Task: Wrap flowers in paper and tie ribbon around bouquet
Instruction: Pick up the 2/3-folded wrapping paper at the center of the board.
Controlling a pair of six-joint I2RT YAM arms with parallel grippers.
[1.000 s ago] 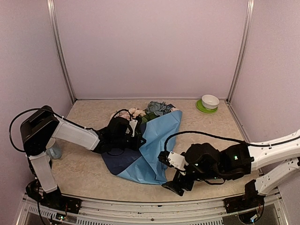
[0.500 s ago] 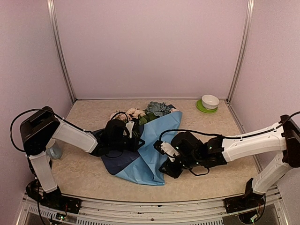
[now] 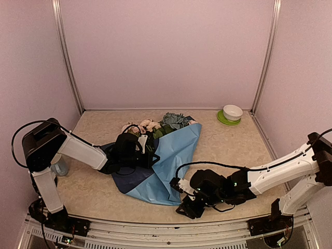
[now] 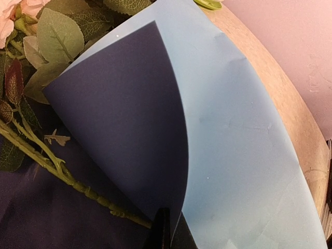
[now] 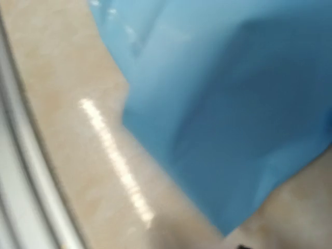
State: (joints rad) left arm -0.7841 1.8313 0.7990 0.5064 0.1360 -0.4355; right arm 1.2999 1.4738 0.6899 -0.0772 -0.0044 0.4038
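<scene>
Left arm (image 3: 83, 150): stretched rightward, left gripper (image 4: 165, 232) clamped on a fold of the paper (image 4: 238, 135).
Right arm (image 3: 280, 168): stretched leftward, right gripper (image 3: 188, 208) at the paper's near corner; it is at least partly open; how far cannot be told.

No readable text, label, brand, number or sign on anything in view.

My left arm lies low, reaching rightward, left gripper (image 3: 152, 157) closed tight; my right arm stretches low leftward, right gripper (image 3: 185, 210) angled down.
</scene>
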